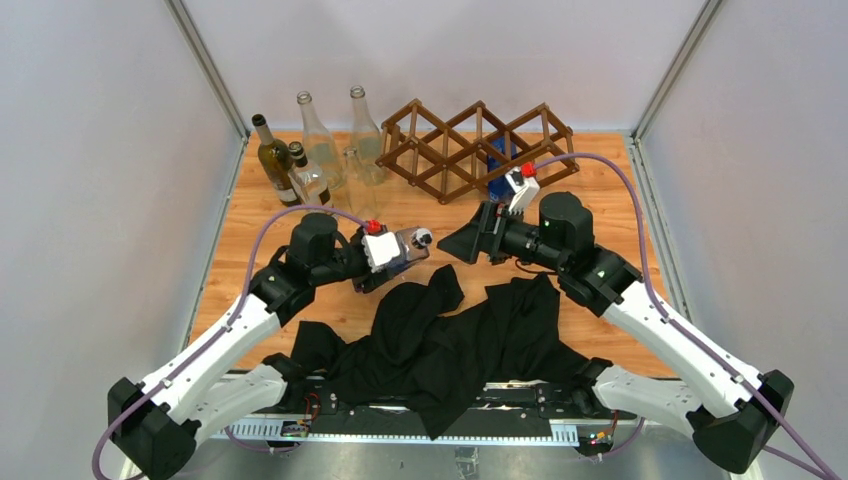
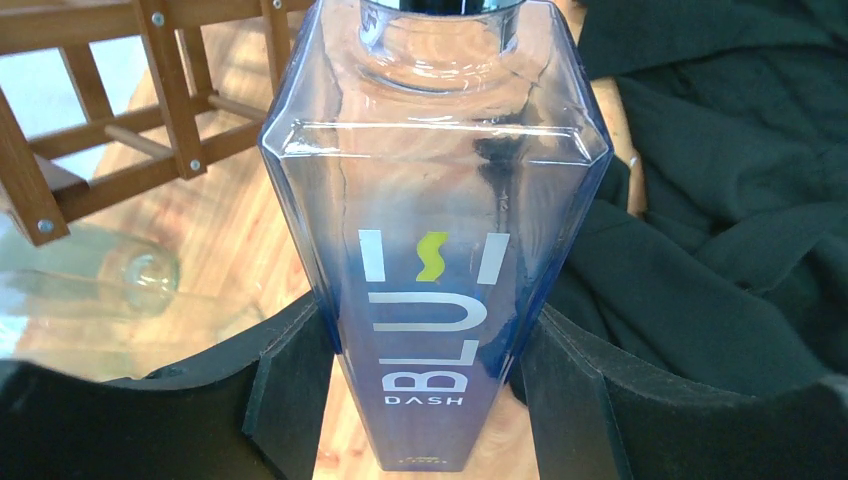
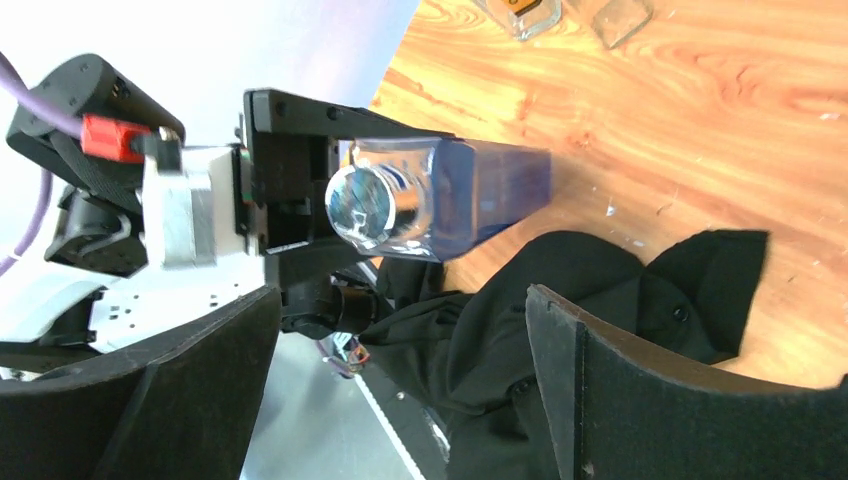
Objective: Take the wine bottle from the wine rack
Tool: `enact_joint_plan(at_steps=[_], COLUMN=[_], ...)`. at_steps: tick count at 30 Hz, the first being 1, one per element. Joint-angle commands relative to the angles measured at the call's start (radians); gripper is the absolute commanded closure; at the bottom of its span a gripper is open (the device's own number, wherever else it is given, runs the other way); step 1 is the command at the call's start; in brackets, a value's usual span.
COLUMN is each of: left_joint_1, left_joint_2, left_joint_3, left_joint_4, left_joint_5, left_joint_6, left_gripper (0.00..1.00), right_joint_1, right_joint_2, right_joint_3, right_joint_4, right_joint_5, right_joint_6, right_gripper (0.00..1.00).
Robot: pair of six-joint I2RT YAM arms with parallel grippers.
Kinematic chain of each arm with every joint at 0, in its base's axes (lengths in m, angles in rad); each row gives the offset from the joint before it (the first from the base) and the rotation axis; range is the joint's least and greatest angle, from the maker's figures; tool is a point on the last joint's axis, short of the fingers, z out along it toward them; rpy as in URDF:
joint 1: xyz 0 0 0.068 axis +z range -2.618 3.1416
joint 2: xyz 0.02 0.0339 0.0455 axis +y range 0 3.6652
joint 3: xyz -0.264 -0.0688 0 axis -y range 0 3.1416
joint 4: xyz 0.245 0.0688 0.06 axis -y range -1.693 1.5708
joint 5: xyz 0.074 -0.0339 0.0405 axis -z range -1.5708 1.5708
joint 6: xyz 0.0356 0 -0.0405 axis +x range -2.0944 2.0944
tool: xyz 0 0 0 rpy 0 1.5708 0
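The wine bottle (image 1: 412, 245) is a blue-tinted square glass bottle marked "BLU DASH" (image 2: 430, 200), held off the table in front of the wine rack (image 1: 470, 150). My left gripper (image 1: 392, 258) (image 2: 430, 350) is shut on its upper body, one pad on each side. The rack, a dark brown lattice of sticks, also shows at the upper left of the left wrist view (image 2: 170, 110). My right gripper (image 1: 465, 243) (image 3: 400, 330) stands open just right of the bottle's capped neck (image 3: 365, 205), with nothing between its fingers.
Several glass bottles (image 1: 305, 160) stand at the back left, and a clear one stands on the wood (image 2: 100, 290). A blue object (image 1: 497, 165) sits in the rack's right cell. A black cloth (image 1: 450, 335) is heaped at the near table edge.
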Motion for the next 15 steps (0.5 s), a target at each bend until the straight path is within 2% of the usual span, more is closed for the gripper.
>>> enact_joint_plan(at_steps=[1, 8, 15], left_joint_1=[0.05, 0.085, 0.096], left_joint_2=[-0.03, 0.005, 0.034], left_joint_3=[0.158, 0.296, 0.365], left_joint_4=[0.074, 0.013, -0.033], left_joint_5=[0.126, 0.301, 0.49], left_joint_6=[-0.161, -0.337, -0.469], left_gripper=[1.0, 1.0, 1.0], right_joint_1=[-0.024, -0.023, -0.005], right_joint_2=[-0.02, 0.018, 0.07], right_joint_3=[0.053, 0.083, 0.111], right_joint_4=[-0.029, 0.087, 0.243], right_joint_5=[-0.049, -0.139, -0.236], right_joint_6=[-0.122, -0.318, -0.413], right_gripper=[0.05, 0.04, 0.03])
